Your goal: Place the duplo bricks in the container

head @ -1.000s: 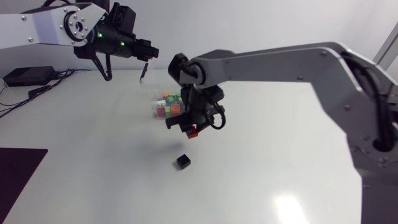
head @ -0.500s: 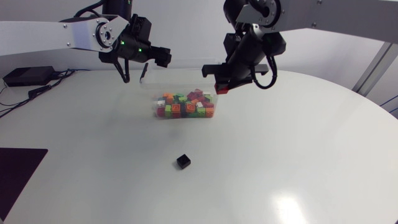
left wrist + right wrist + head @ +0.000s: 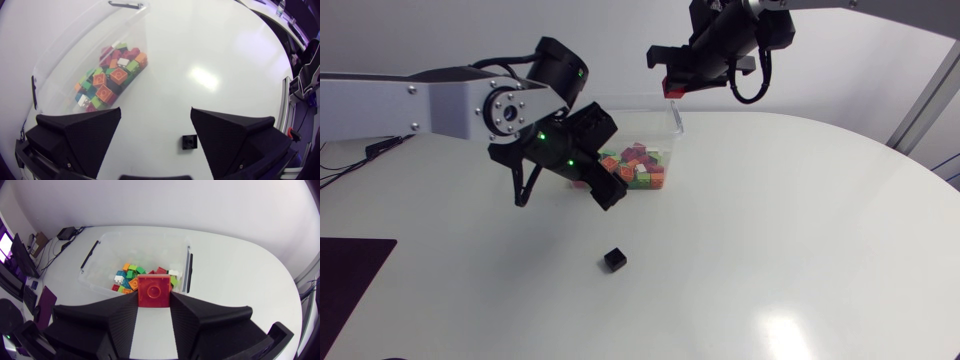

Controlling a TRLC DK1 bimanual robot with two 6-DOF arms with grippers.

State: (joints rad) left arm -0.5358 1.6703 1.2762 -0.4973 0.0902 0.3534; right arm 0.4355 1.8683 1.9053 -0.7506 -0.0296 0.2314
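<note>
**Red brick held high near the container, black brick loose on the bench**

Nearest the camera, a single black brick (image 3: 614,260) lies alone on the white bench (image 3: 800,250), well apart from the other bricks. In the left wrist view it sits below the left hand (image 3: 156,117), between the two broad black fingers and closer to one of them, touching neither. This hand is spread wide and holds nothing. It hangs above the bench between the black brick and the container, at the end of the left arm, which comes in from the side.

Beyond it stands the clear plastic container (image 3: 675,118), a box with an open top. A heap of small bricks (image 3: 635,170) in orange, green, red, yellow and white lies in it.

The right hand (image 3: 154,296) is raised high on the near side of the container. Its fingers pinch a red brick (image 3: 154,287) from two sides, hollow underside facing the wrist camera, with the open container below and ahead.
</note>
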